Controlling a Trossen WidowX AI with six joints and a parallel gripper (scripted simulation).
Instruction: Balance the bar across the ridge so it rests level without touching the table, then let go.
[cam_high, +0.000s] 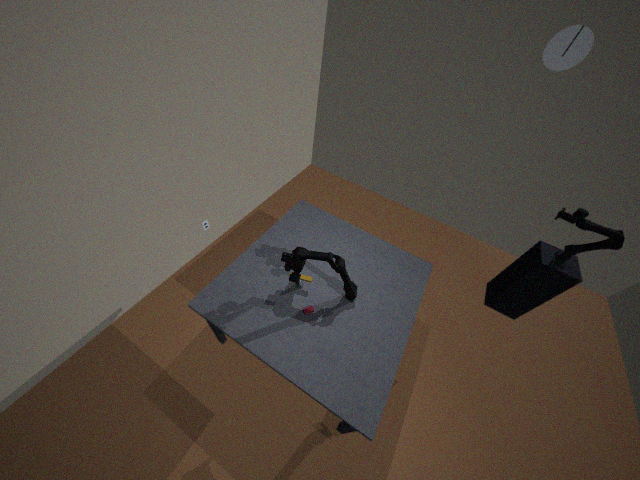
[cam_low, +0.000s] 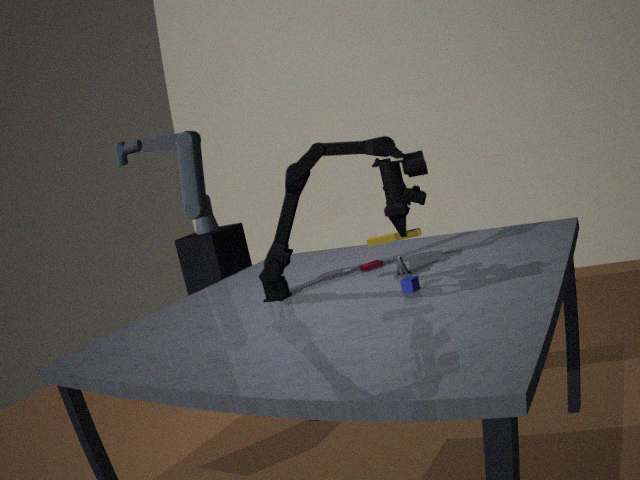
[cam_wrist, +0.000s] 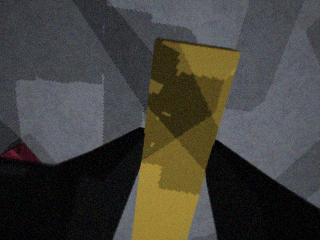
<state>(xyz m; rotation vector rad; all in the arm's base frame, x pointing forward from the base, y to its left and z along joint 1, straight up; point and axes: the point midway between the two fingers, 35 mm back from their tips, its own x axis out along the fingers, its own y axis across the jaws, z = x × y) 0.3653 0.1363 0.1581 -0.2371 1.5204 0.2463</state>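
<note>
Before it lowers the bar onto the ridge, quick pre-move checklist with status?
1. Hand shut on the yellow bar: ok.
2. Bar off the table: ok, it hangs in the air.
3. Bar near level: ok in the exterior view.
4. Bar directly over the ridge: cannot tell; it looks offset toward the wall.
5. Blue cube and red block out of the descent path: cannot tell; both lie close to the ridge.

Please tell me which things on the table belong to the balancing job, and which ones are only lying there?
Belonging to the job:
- yellow bar, held in the claw above the table
- small grey ridge standing on the table

Only lying about:
- red block
- blue cube
</note>
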